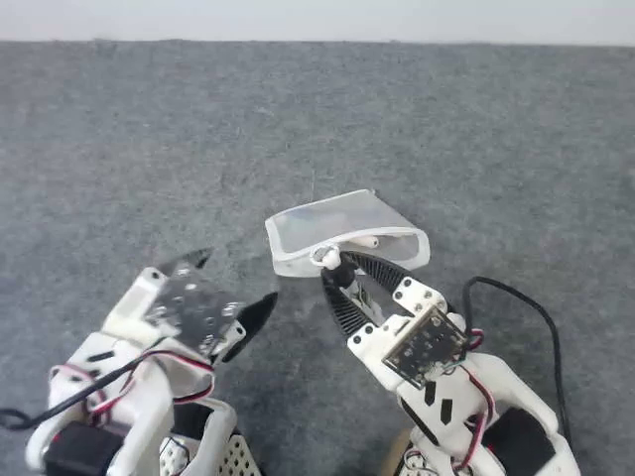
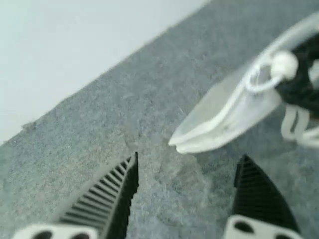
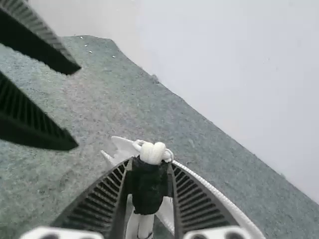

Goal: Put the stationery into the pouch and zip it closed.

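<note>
The translucent white pouch (image 1: 342, 226) hangs above the grey carpet mid-table, with a white pen-like piece of stationery (image 1: 371, 241) inside near its mouth. My right gripper (image 1: 337, 270) (image 3: 151, 167) is at the pouch's near edge, shut on the black zipper pull (image 3: 147, 185), whose white bead (image 3: 153, 152) (image 1: 325, 257) sticks out past the tips. My left gripper (image 1: 236, 280) (image 2: 189, 164) stands open just left of the pouch and holds nothing. The pouch corner (image 2: 219, 119) and the bead (image 2: 283, 64) lie just beyond its fingertips.
Grey carpet (image 1: 149, 149) covers the table, with open room to the left, right and behind the pouch. A black cable (image 1: 536, 317) loops by the right arm. The left gripper's dark fingers (image 3: 30, 74) stand close beside the right gripper.
</note>
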Robot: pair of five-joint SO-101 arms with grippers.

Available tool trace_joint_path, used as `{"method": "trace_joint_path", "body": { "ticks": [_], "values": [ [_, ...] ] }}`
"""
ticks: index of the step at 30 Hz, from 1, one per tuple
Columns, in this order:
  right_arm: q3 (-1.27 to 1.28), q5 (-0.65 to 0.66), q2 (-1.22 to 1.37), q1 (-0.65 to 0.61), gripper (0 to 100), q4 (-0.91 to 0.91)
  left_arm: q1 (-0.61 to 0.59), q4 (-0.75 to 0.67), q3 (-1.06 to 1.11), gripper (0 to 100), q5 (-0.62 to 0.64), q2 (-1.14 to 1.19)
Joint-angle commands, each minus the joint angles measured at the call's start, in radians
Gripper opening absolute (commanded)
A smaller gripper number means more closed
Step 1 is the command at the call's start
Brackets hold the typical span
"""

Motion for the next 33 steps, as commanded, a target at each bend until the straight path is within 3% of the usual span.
{"method": "trace_joint_path", "body": {
  "ticks": [1, 5, 12, 17, 23, 33],
  "values": [
    [-0.055, 0.014, -0.031, 0.021, 0.6, 0.024, 0.091, -0.054, 0.097, 29, -0.043, -0.008],
    [-0.055, 0.014, -0.041, 0.021, 0.6, 0.053, 0.181, -0.121, 0.182, 29, -0.043, -0.008],
    [-0.055, 0.009, -0.041, 0.018, 0.6, 0.062, 0.195, -0.272, 0.271, 29, -0.044, -0.008],
    [-0.055, 0.009, -0.041, 0.021, 0.6, 0.059, 0.267, -0.338, 0.334, 29, -0.038, -0.008],
    [-0.052, 0.014, -0.039, 0.022, 0.6, 0.053, 0.348, -0.427, 0.407, 17, -0.038, -0.008],
    [-0.049, 0.015, -0.030, 0.054, 0.6, 0.031, 0.396, -0.430, 0.414, 1, -0.038, -0.008]
  ]
}}
